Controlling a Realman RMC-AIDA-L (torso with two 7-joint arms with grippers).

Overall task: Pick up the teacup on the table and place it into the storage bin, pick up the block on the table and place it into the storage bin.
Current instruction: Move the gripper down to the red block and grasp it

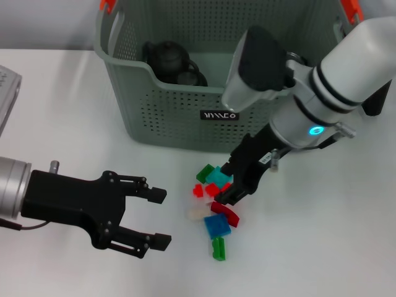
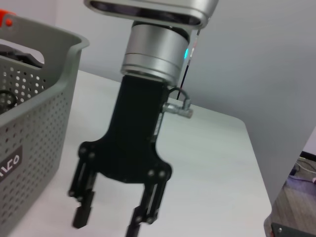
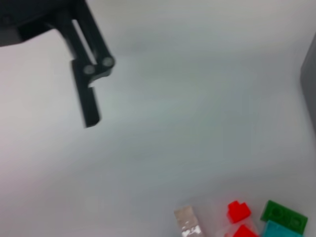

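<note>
The right gripper point(image 1: 232, 185) is down over the pile of blocks point(image 1: 213, 207) on the white table point(image 1: 322, 247), in front of the storage bin point(image 1: 179, 117). Its black fingers reach in among the top pieces of the pile, around a teal block point(image 1: 218, 176) and a small red one point(image 1: 199, 190); whether they are closed on a piece cannot be told from the head view, though the left wrist view shows them with a gap between them.

The pile lies at about 6 o'clock from the bin's black label point(image 1: 219, 115), near the front wall but not touching it. Besides the teal and red pieces it holds a green block point(image 1: 204, 170) at its far edge, a dark red piece point(image 1: 226, 213), a blue block point(image 1: 217, 226), a pale whitish piece point(image 1: 197, 214) and another green block point(image 1: 218, 249) nearest the robot.

Inside the bin, toward its left rear, sit dark tea things: a black teapot point(image 1: 166, 57) with a dark teacup point(image 1: 189, 77) just beside it at about 4 o'clock. Orange handle clips point(image 1: 107, 5) show at the bin's upper corners.

The left gripper point(image 1: 158, 216) hovers above the table at about 9 o'clock from the pile, well apart from it, its fingers spread wide and holding nothing. A grey object's corner point(image 1: 7, 86) shows at the table's left edge.
</note>
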